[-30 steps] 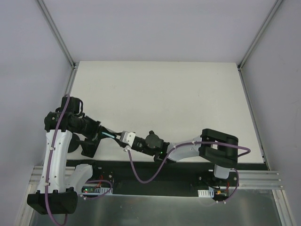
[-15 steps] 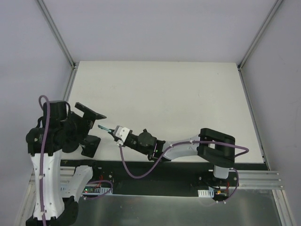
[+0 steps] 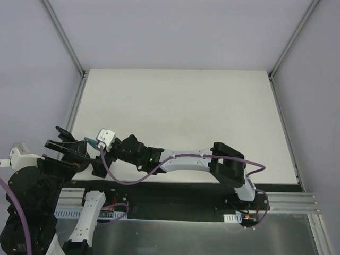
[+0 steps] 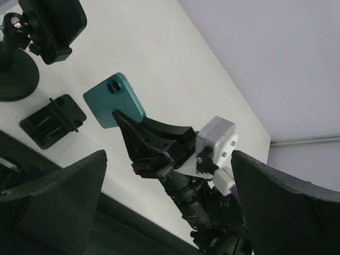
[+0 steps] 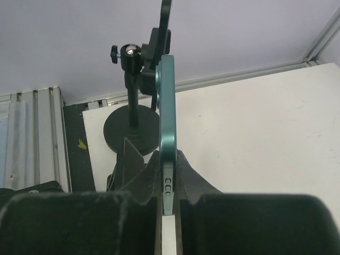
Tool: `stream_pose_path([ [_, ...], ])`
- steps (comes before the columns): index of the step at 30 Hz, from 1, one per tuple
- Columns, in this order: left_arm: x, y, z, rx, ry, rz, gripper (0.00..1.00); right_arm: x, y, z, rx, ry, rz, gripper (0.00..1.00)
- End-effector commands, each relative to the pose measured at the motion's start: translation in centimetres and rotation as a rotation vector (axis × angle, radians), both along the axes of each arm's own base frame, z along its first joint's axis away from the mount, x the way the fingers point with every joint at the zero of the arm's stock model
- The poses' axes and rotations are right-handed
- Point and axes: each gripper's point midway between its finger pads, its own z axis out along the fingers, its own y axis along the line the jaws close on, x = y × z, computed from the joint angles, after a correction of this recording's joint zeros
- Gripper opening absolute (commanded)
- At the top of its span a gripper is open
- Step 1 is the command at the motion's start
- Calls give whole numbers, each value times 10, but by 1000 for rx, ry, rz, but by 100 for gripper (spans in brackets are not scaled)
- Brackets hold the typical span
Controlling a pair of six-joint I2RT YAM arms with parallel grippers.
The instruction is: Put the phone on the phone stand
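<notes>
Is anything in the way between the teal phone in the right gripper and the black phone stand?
Nothing visible does. The teal phone, clamped in the right gripper, faces the black disc-based phone stand across open space. A small black ribbed block lies beside that path, not in it.

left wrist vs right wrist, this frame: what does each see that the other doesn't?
Left wrist only: the phone's teal back with lenses, the right gripper seen from outside. Right wrist only: the phone edge-on between its fingers, grey slotted rails past the table edge. Both: phone, phone stand, small black piece, white table.
</notes>
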Motion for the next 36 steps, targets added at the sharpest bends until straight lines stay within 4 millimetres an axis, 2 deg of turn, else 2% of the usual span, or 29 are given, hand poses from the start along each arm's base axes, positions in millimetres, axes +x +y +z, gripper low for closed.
stream_pose_path([
  [1, -1, 10, 16, 113, -73, 3, 99, -13, 21, 7, -6, 33, 22, 0],
  [5, 4, 5, 14, 114, -63, -33, 99, -21, 35, -6, -26, 13, 63, 0],
  [7, 6, 0, 11, 111, -59, -60, 99, -22, 41, -3, -14, -5, 73, 1],
  [8, 7, -1, 11, 111, -61, -65, 99, -22, 44, -13, -30, -4, 77, 0],
  [10, 9, -3, 10, 110, -62, -81, 99, -21, 50, -12, -23, -17, 76, 0],
  [11, 9, -4, 9, 110, -63, -84, 99, -21, 52, -19, -35, -21, 76, 0],
  [14, 10, -6, 9, 114, -66, -98, 99, -20, 56, -23, -40, -33, 69, 0],
  [21, 12, -7, 11, 121, -67, -110, 99, -20, 57, -2, -2, -48, 75, 0],
  [25, 13, -8, 11, 119, -66, -118, 99, -24, 64, -14, -20, -32, 101, 1],
  [36, 18, -6, 3, 111, -41, -106, 99, -24, 72, -27, -49, -25, 111, 1],
])
